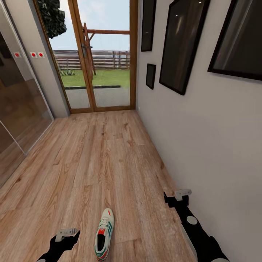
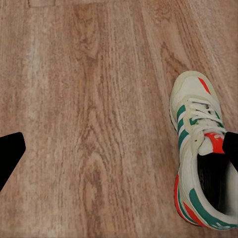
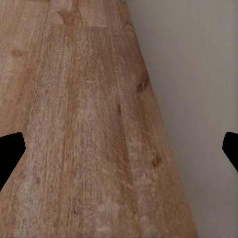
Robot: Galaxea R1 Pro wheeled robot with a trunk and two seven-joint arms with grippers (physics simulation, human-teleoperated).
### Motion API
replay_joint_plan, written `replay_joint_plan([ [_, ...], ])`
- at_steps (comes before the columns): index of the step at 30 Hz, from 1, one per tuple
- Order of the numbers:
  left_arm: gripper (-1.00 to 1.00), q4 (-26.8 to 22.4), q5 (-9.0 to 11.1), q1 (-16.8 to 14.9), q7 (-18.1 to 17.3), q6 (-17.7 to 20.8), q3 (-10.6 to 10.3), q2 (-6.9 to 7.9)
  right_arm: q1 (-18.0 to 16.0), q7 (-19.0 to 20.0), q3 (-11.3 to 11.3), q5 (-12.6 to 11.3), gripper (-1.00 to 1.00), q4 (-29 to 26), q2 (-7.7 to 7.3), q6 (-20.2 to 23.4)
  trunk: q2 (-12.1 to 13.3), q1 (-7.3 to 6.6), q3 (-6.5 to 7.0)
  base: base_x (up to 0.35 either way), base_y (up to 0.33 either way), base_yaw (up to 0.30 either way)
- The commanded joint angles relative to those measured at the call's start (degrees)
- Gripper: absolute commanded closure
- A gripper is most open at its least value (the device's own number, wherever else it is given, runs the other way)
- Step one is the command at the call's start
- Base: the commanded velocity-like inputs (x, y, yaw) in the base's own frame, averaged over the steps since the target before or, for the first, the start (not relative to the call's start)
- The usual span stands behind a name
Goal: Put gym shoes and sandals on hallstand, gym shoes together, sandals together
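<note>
**Mara:** Wood-grain corridor floor (image 1: 91,156) runs up to a glazed door (image 1: 98,54) with lawn behind it; white wall (image 1: 203,145) with dark framed pictures (image 1: 182,43) on the robot's right, a glossy sliding panel (image 1: 18,109) on its left. Where's the work?

**Jon:** One gym shoe (image 1: 104,234) lies flat on its sole close in front of the robot, toe toward the door, just beside the left gripper (image 1: 67,234) on its inner side. The left wrist view has it too (image 2: 201,153), off to one side of the fingers, not between them.

**Mara:** Gripper state?

**Jon:** Left gripper's fingers stand wide apart with nothing between them. The right gripper (image 1: 177,199) hangs by the wall over bare planks, jaws apart as well, empty.

**Mara:** How will the shoe handle?

**Jon:** I'd judge it light, with a soft, yielding upper and a stiffer sole and heel cup. Squeezing across the laces would likely just crush the fabric. Better to close across the heel collar (image 2: 218,178), or across the midfoot over the sole edges, where it's firm.

**Mara:** Slippery?

**Jon:** Probably not; the render is too coarse to be sure. It could skate on the planks if nudged before the jaws close.
</note>
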Motion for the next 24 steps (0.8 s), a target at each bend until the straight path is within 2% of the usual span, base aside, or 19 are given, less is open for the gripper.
replay_joint_plan([
  [1,-1.00,0.06,0.21,-0.04,-0.57,-0.06,0.37,-0.02,-0.03,-0.20,0.10,0.51,-1.00,0.02,-0.03,-0.08,-0.42,0.21,-0.22,-0.001,0.000,0.000],
  [9,-1.00,0.11,0.13,-0.04,-0.74,-0.02,0.28,-0.10,-0.03,-0.21,0.17,0.47,-1.00,0.11,0.03,1.13,-3.63,1.97,-2.22,0.000,0.000,0.000],
  [12,-1.00,0.13,0.02,-0.04,-0.79,0.03,-0.50,-0.49,-0.03,-0.20,0.29,0.44,-1.00,0.08,0.17,2.45,-4.83,2.63,-3.03,0.000,0.000,0.000],
  [13,-1.00,0.17,-0.35,-0.04,-0.81,0.08,-1.77,-0.83,-0.03,-0.18,0.45,0.42,-1.00,-0.09,0.45,3.41,-5.23,2.85,-3.30,0.000,0.000,0.000],
  [14,-1.00,0.17,-0.35,-0.04,-0.81,0.08,-1.77,-0.83,-0.03,-0.18,0.45,0.42,-1.00,-0.09,0.45,3.41,-5.63,3.06,-3.57,0.000,0.000,0.000],
  [17,-1.00,0.16,-1.33,-0.08,-0.78,0.25,-4.57,-1.27,-0.03,-0.14,0.95,0.40,-1.00,-0.44,1.37,5.35,-6.83,3.72,-4.38,0.000,0.000,0.000],
  [18,-1.00,0.14,-1.68,-0.10,-0.77,0.44,-5.99,-1.39,-0.03,-0.13,1.23,0.39,-1.00,-0.68,2.09,6.48,-7.24,3.94,-4.65,0.000,0.000,0.000],
  [24,-1.00,-0.08,-2.08,-0.18,-0.71,0.77,-8.38,-1.55,-0.03,-0.12,2.20,0.39,-1.00,-3.93,4.09,10.45,-9.64,5.26,-6.28,0.000,0.000,0.000],
])
